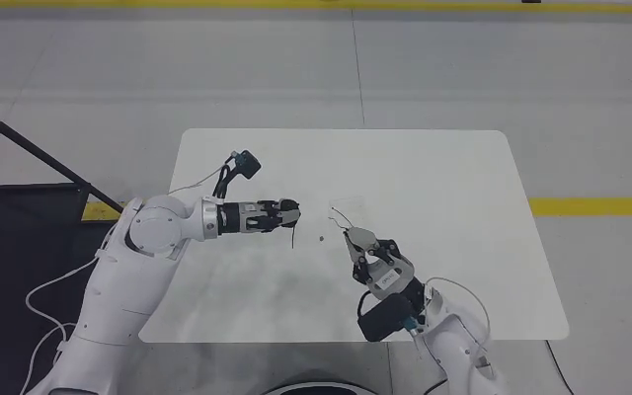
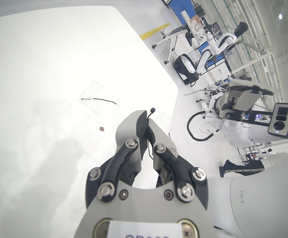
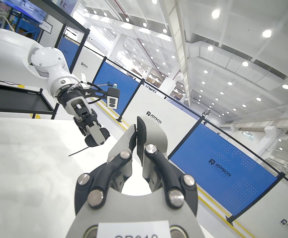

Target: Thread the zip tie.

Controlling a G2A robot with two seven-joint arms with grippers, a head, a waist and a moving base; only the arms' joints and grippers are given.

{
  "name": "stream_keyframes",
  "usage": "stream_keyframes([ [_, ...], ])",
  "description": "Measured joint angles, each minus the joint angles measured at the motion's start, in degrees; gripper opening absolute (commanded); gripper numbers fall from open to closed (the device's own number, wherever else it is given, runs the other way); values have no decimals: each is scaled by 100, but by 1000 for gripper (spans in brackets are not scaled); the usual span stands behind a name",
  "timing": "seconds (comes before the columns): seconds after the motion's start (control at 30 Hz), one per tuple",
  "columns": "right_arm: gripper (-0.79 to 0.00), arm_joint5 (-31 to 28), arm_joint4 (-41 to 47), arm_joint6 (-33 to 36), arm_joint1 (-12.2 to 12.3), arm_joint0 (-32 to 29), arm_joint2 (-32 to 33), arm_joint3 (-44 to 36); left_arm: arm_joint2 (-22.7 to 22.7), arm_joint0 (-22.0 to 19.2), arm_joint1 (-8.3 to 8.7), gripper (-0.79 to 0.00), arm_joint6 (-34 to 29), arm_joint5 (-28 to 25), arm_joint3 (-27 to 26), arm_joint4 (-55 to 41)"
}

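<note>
"The left gripper (image 2: pixel 147 119) is clenched on the thin black plastic zip tie (image 2: pixel 152 110), with the head poking past its fingertips."

"And the right gripper (image 3: pixel 136 126)?"

"Its fingers are pressed together, near the left. A thin black wire (image 2: pixel 103 100) lies between them on the white rectangular table (image 1: pixel 454 178), whose far and right edges are well apart from both."

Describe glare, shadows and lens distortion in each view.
Left wrist view: glare washes out the white rectangular table; grey shadows lie beside the left gripper. Top view: even light. Right wrist view: bright ceiling lamps; ceiling beams look bowed.
</note>
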Motion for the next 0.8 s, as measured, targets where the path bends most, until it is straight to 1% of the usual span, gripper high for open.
stream_keyframes([
  [0.1, -785, -133, -28, -172, 13, 43, -126, 31, 54, -48, 13, -785, -159, -151, 73, -208],
  [0.2, -785, -29, -143, -242, 8, 128, -288, 114, 129, -157, 19, -785, -341, -264, 212, -485],
  [0.3, -785, 237, -275, -294, -5, 201, -431, 211, 234, -285, 21, -785, -524, -352, 327, -663],
  [0.4, -785, 569, -479, -279, -15, 237, -544, 283, 350, -373, 16, -785, -554, -354, 390, -690],
  [0.63, -785, 1031, -814, -275, -12, 270, -652, 371, 617, -568, -11, -785, -610, -174, 554, -967],
  [0.8, -785, 1302, -1026, -105, -15, 278, -718, 416, 743, -687, -19, -785, -651, -180, 668, -1082],
])
